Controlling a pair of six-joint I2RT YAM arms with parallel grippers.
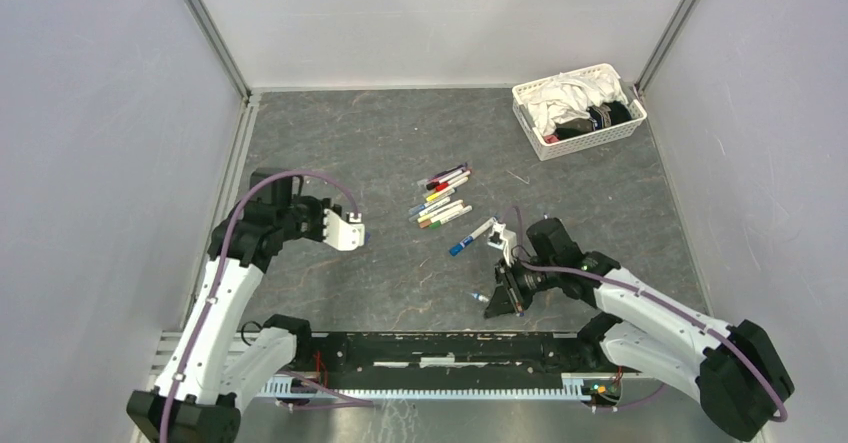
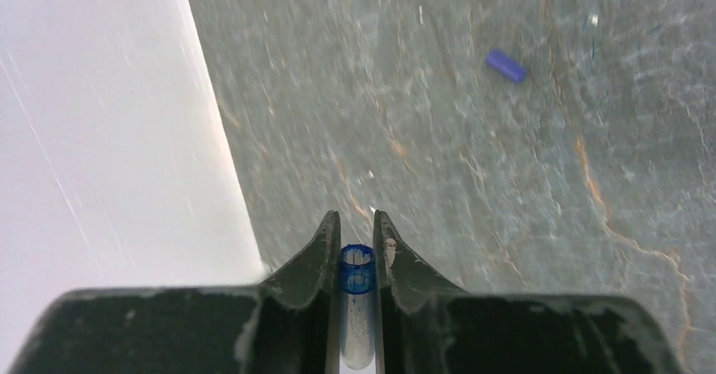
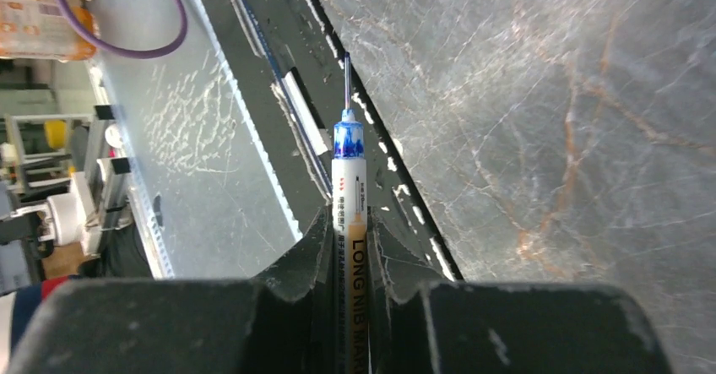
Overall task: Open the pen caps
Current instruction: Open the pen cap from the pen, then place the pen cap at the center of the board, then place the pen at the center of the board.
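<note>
The cluster of pens (image 1: pixel 441 200) lies on the grey surface (image 1: pixel 400 143), white barrels side by side with their coloured ends showing. Just below and to the right of the cluster, a single pen (image 1: pixel 470 236) with a blue end lies by itself. Far up and to the right of the cluster, a white lattice basket (image 1: pixel 541 144) holding cloths stands in the corner.

Well to the left of the cluster and a little nearer the arm bases, the left fingers (image 2: pixel 325 247) are clenched on a blue cap (image 2: pixel 356 270). The cap sits between them with its open mouth facing outward and is off its pen. In the left wrist view a loose cap (image 2: pixel 505 65), blue or perhaps purple in the blur, lies flat on the surface well ahead of those fingers. The cluster is out of that view, so the loose cap's place beside it cannot be told.

Below and to the right of the cluster, close to the near edge, the right fingers (image 3: pixel 314 252) grasp a pen (image 3: pixel 348 190) by its white barrel. Its thin metal nib (image 3: pixel 346 78) is bare and points out over the dark rail at the edge of the surface.
</note>
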